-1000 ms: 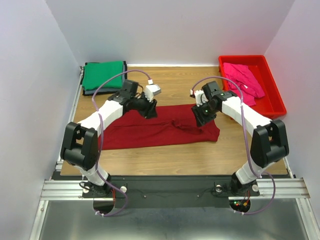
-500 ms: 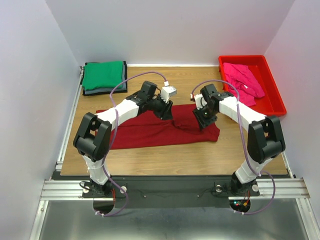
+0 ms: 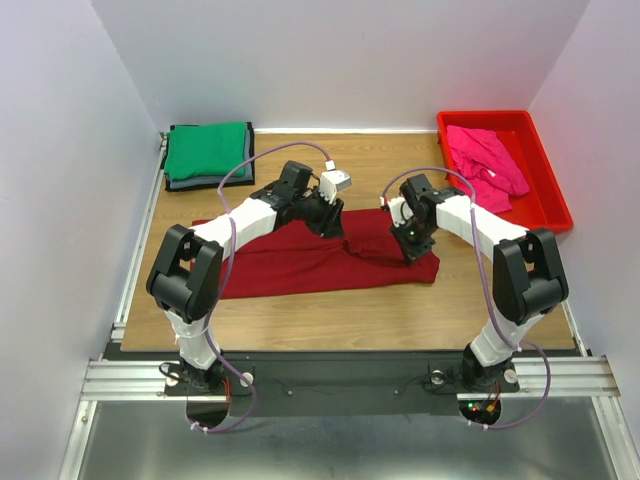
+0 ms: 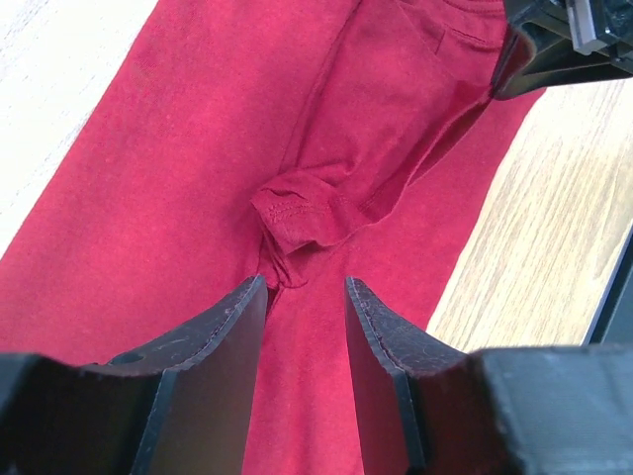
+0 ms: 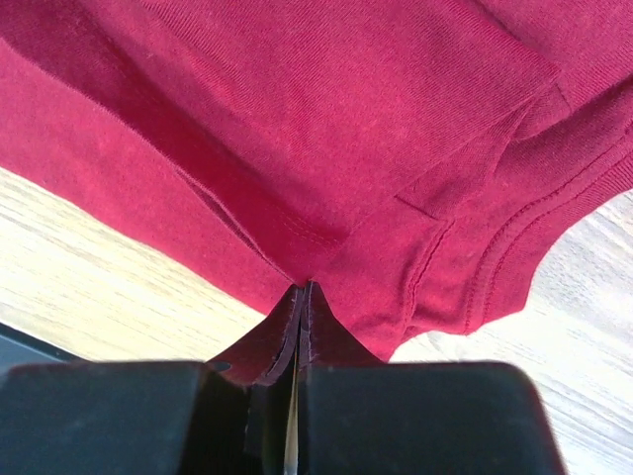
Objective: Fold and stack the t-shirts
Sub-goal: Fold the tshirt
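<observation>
The maroon t-shirt [image 3: 290, 262] lies spread along the middle of the table. My left gripper [image 3: 330, 222] is open just above its upper middle; in the left wrist view [image 4: 305, 287] a bunched sleeve fold [image 4: 297, 213] lies just ahead of the fingertips. My right gripper [image 3: 413, 240] is shut on a fold of the maroon shirt [image 5: 326, 119] near its right end, cloth pinched at the tips [image 5: 302, 289]. The green t-shirt [image 3: 205, 150] lies folded at the back left on a dark grey one [image 3: 205, 181]. The pink t-shirt [image 3: 487, 160] lies crumpled in the tray.
The red plastic tray [image 3: 553, 195] stands at the back right corner. White walls close in the table on the left, back and right. Bare wood shows in front of the maroon shirt [image 3: 330, 315] and behind it [image 3: 350, 155].
My left gripper has moved right along the shirt's upper edge to its middle. My right gripper has shifted slightly toward the front and right, still on the cloth.
</observation>
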`<state>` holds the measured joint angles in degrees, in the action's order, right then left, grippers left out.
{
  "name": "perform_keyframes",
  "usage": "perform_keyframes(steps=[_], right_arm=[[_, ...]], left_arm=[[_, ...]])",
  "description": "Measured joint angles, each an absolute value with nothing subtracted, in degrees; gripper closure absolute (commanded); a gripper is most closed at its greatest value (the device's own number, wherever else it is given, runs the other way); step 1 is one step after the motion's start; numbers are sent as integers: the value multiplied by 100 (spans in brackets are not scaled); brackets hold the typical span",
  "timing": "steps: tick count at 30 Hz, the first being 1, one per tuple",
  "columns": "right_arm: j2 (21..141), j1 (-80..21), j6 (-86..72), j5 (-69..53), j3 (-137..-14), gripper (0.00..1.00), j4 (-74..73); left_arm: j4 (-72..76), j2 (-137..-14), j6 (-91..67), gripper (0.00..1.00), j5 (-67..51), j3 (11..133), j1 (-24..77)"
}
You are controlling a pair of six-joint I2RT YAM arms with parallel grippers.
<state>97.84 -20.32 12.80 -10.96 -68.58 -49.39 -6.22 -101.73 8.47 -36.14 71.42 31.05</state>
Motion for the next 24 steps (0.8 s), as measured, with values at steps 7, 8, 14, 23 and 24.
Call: perform_keyframes(steps=[7,8,14,23,24], right_arm=[[9437,-2032,1426,-899,-6860,99,-5059],[9371,-2032,1450,-860,-6860,99,-5068],[9067,-2003,1651,-644,-6785,99,-5096],[9041,-1717,1986,-419,-6235,99,-5118],[9041,-1712,2001,-405,-6226,99,-5113]], left_arm=[[-624,-10173,849,51,-3538,7142,3105],[-622,-10173,849,51,-3527,7142,3105],[-622,-10171,851,51,-3465,7140,3105],[-598,-10095,915,55,-3448,7032,3105],[-578,-10064,937,55,-3450,6989,3109]])
